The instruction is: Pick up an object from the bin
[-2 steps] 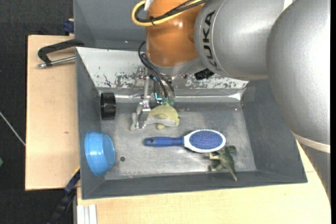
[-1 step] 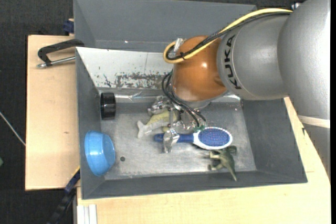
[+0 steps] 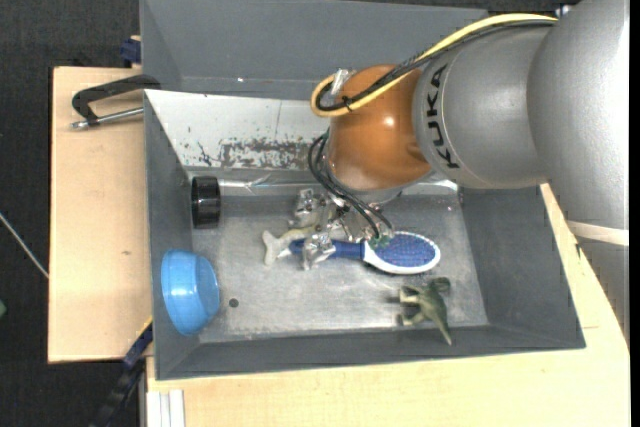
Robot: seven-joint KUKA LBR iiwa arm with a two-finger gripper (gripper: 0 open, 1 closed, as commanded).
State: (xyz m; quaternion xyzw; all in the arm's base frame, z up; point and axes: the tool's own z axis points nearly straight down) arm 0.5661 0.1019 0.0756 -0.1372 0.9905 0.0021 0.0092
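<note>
My gripper (image 3: 315,230) reaches down under the orange wrist cover to the middle of the bin floor, open, with its metal fingers (image 3: 308,208) set apart. Between and just left of them lies a small whitish toy figure (image 3: 278,243) with a forked tail. A blue hairbrush (image 3: 398,253) with a white-rimmed blue oval bristle face lies to the right. The end of its blue handle touches the nearer finger. I cannot tell whether the fingers touch the toy.
A black cylinder (image 3: 205,200) lies at the back left by the bin wall. A light blue bowl (image 3: 188,290) rests tilted in the front left corner. A green toy dinosaur (image 3: 428,305) lies at the front right. The arm covers the bin's right rear part.
</note>
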